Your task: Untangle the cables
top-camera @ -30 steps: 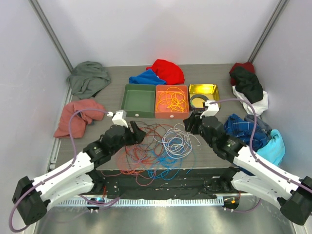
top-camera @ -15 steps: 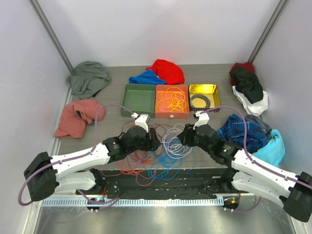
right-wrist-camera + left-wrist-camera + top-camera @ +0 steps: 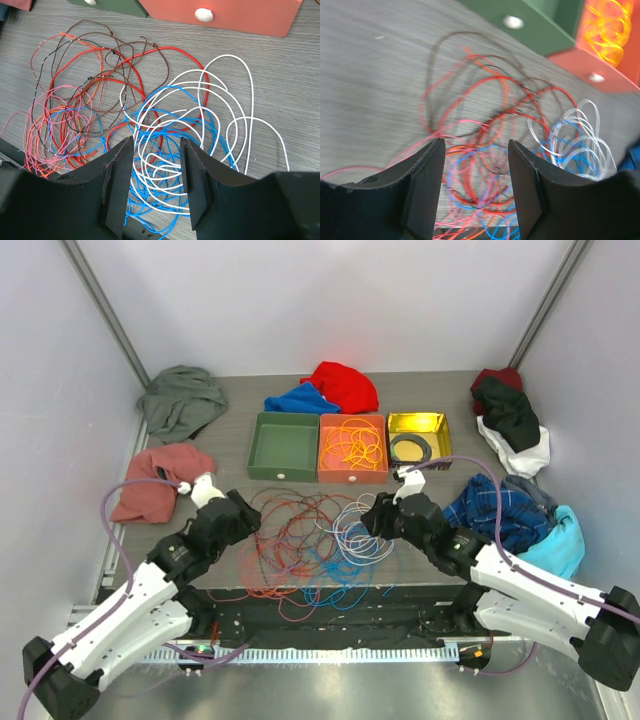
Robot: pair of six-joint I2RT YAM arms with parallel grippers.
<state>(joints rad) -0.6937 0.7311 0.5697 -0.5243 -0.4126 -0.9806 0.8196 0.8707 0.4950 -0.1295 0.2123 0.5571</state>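
- Two grippers hang over the tangle on the robot's side of the orange tray; the left gripper has its fingers parted with nothing between them, and red and pink strands lie on the table below the gap
- right gripper likewise spread and empty, above white and blue loops; it is nearer the orange tray than the left one
- cables: red, brown, pink, blue and white wires in one loose heap, near the orange tray's front wall but apart from it; white loops thread through blue, brown crosses red
- orange coil lies inside the orange tray
- green tray sits against the orange tray's left side; yellow tray just beside its right, holding a black ring
- cloths lie around the edges: red cloth and blue cloth just behind the orange tray; pink cloth well to its left; plaid cloth to its right
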